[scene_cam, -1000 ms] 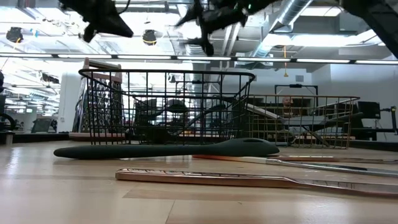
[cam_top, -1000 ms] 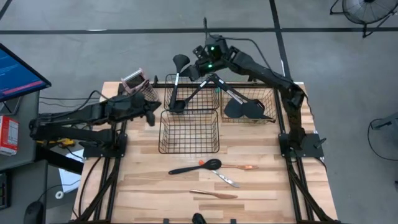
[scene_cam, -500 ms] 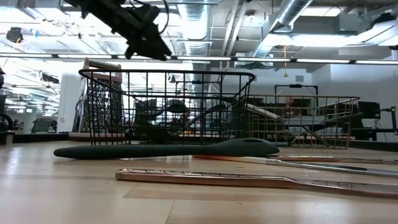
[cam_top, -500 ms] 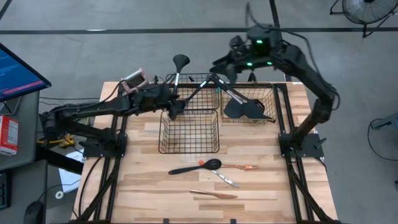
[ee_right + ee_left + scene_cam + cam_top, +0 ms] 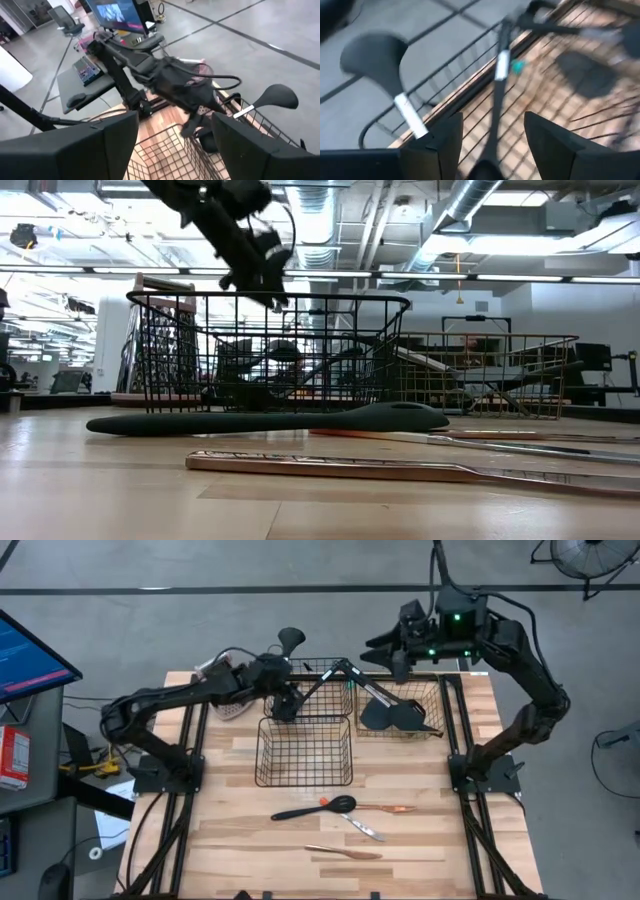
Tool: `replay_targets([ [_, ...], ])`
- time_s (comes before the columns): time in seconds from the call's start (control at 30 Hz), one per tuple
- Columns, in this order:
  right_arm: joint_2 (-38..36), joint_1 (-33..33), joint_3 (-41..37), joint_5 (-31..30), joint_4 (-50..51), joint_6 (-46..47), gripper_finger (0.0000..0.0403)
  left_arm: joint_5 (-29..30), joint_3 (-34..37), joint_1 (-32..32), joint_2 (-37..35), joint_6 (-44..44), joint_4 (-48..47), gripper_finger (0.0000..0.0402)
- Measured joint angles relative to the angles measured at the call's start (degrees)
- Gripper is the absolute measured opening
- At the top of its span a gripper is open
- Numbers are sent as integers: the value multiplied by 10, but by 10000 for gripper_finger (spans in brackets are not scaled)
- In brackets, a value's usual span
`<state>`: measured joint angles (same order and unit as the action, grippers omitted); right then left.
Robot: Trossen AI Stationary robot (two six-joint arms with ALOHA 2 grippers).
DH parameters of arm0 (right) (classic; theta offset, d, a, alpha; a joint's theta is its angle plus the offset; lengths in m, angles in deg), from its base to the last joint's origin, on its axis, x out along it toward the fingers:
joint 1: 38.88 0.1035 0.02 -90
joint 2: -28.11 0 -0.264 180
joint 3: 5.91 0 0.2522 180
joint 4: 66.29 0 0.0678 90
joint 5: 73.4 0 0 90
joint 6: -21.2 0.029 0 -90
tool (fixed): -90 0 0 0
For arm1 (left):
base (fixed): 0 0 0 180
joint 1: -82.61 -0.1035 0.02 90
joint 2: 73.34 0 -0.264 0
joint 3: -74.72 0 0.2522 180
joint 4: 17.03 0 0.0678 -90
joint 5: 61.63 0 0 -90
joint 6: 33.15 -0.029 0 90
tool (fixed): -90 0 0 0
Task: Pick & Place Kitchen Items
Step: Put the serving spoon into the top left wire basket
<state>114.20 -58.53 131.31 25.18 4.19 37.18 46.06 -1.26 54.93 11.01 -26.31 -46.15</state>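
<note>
Fingers spread, the left gripper [image 5: 287, 706] is held over a black ladle [image 5: 492, 120] propped in the far wire basket [image 5: 340, 667], whose slim handle should be straddled squarely, while the right gripper [image 5: 397, 658], jaws parted, is parked aloft.

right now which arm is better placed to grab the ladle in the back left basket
Left. The left gripper hangs open right over the back left basket, a ladle handle between its fingers in its wrist view. The right gripper is open too, but up behind the table's far edge.
</note>
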Motion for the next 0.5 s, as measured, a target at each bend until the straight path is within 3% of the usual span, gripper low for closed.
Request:
replay_targets([
  [0.27, 11, 15, 0, -1, 25, 1, 249, 59, 0, -22, 44, -4, 1, 196],
  [0.5, 20, 26, 0, -1, 27, 6, 249, 49, 0, -30, 71, 30, 10, 224],
])
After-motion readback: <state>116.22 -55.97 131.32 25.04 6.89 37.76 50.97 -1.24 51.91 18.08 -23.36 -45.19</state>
